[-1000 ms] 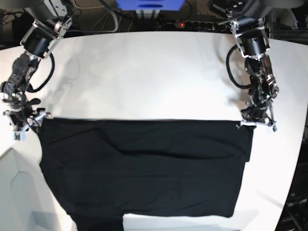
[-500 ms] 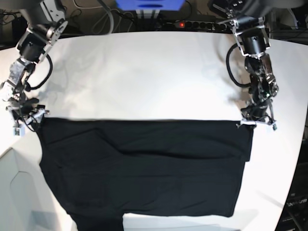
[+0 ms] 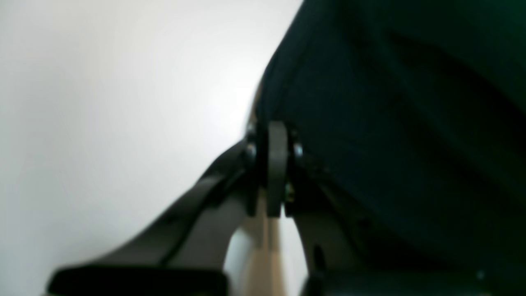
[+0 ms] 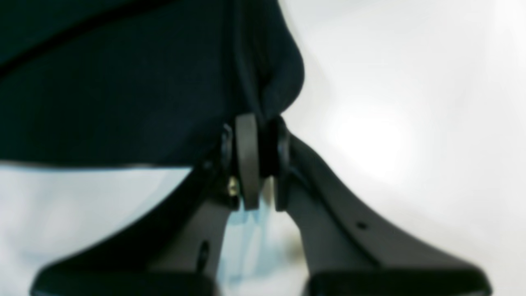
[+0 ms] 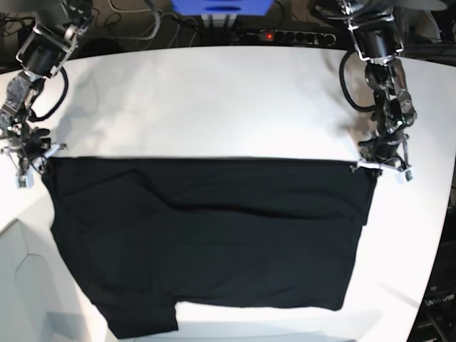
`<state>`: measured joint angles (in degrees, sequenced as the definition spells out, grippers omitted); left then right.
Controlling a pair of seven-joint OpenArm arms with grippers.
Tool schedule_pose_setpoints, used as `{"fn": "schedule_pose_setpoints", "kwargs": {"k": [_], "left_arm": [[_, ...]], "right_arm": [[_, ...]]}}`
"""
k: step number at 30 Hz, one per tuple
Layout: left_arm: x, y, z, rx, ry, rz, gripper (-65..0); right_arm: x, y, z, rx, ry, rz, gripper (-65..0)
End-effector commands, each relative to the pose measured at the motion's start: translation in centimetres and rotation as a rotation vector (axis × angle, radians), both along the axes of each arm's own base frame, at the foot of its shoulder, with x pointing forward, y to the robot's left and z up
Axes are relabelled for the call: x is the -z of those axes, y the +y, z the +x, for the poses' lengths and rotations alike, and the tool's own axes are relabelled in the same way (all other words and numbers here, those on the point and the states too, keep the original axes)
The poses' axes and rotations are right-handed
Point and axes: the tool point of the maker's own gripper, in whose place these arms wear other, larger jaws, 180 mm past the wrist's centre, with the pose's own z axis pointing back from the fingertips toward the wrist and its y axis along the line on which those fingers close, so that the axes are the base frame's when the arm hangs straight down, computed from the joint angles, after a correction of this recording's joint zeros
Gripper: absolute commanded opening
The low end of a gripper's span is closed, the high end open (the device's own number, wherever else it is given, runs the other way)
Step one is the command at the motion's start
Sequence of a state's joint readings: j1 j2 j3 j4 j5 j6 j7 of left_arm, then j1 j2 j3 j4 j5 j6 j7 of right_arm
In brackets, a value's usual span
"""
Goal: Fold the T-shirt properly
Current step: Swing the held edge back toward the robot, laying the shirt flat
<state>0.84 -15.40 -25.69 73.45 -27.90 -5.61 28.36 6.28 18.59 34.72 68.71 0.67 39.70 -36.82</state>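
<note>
A: Black cotton, soft and limp by the look of it, is lying spread over the lower half of the white table (image 5: 214, 100), and the T-shirt (image 5: 206, 242) is sagging wherever nothing is pulling on it

B: Starting at nine o'clock in the base view, the right gripper (image 5: 30, 162) is sitting on the far corner of the cloth. Its wrist camera is showing the jaws pressed together with a bunched fold of fabric running into them, so I am reading the right gripper (image 4: 257, 158) as pinching the T-shirt (image 4: 123, 82)

A: And across at three o'clock?

B: The left gripper (image 5: 383, 165) is meeting the other far corner. Up close the left gripper (image 3: 273, 164) is looking clamped, with the T-shirt (image 3: 390, 123) hem coming right down to the tips, so I judge it is gripping the cloth too, though the blur is hiding the contact itself

A: The far edge between them is running straight, so the cloth is probably being held taut. Light stuff, not fragile, but it is likely to slide on that smooth top and droop once lifted, so corners and hems are the sensible holds

B: The base view is giving the whole outline, including a sleeve sticking out at seven o'clock, which neither wrist camera is catching. The wrist views alone are showing the pinched folds at the jaws. No print or label is showing anywhere
</note>
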Motion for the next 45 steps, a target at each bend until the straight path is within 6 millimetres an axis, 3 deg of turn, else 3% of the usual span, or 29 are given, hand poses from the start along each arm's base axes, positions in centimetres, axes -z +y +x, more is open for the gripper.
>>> {"fn": "schedule_pose_setpoints", "kwargs": {"k": [1, 7, 9, 15, 20, 23, 25, 28, 33, 41, 45], "left_arm": [[-2.7, 1.4, 1.0, -0.006, -0.07, 0.059, -65.0], [-6.2, 1.8, 1.3, -0.009, -0.144, 0.093, -65.0], [-6.8, 2.0, 1.6, -0.013, -0.133, 0.076, -65.0], [-11.0, 2.1, 5.2, -0.017, -0.186, 0.034, -65.0], [-14.5, 2.0, 7.9, -0.015, -0.267, 0.029, -65.0], [-15.9, 1.9, 8.8, -0.014, -0.301, 0.027, -65.0], [-16.2, 1.9, 8.9, -0.014, -0.307, 0.027, -65.0], [-16.0, 1.9, 8.8, -0.014, -0.303, 0.029, -65.0], [-14.4, 2.0, 7.5, -0.013, -0.265, 0.03, -65.0], [-10.1, 1.9, 4.0, -0.012, -0.156, 0.033, -65.0], [-8.1, 1.0, 0.9, 0.007, -0.099, 0.051, -65.0]], "right_arm": [[-2.1, -1.3, 0.5, -0.01, -0.028, -0.065, -65.0], [-6.7, -0.7, 1.7, -0.045, -0.092, -0.173, -65.0], [-8.9, -0.4, 3.2, -0.055, -0.133, -0.201, -65.0], [-13.6, 0.5, 8.0, -0.079, -0.218, -0.224, -65.0], [-18.7, 2.8, 13.0, -0.141, -0.338, -0.231, -65.0], [-20.3, 4.0, 15.4, -0.168, -0.361, -0.217, -65.0], [-20.5, 4.0, 15.9, -0.158, -0.364, -0.206, -65.0], [-20.2, 3.9, 15.6, -0.157, -0.36, -0.207, -65.0], [-17.6, 2.8, 13.0, -0.162, -0.293, -0.251, -65.0], [-15.3, 2.2, 5.9, -0.125, -0.253, -0.319, -65.0], [-12.8, 1.9, 2.3, -0.111, -0.185, -0.321, -65.0]]}}
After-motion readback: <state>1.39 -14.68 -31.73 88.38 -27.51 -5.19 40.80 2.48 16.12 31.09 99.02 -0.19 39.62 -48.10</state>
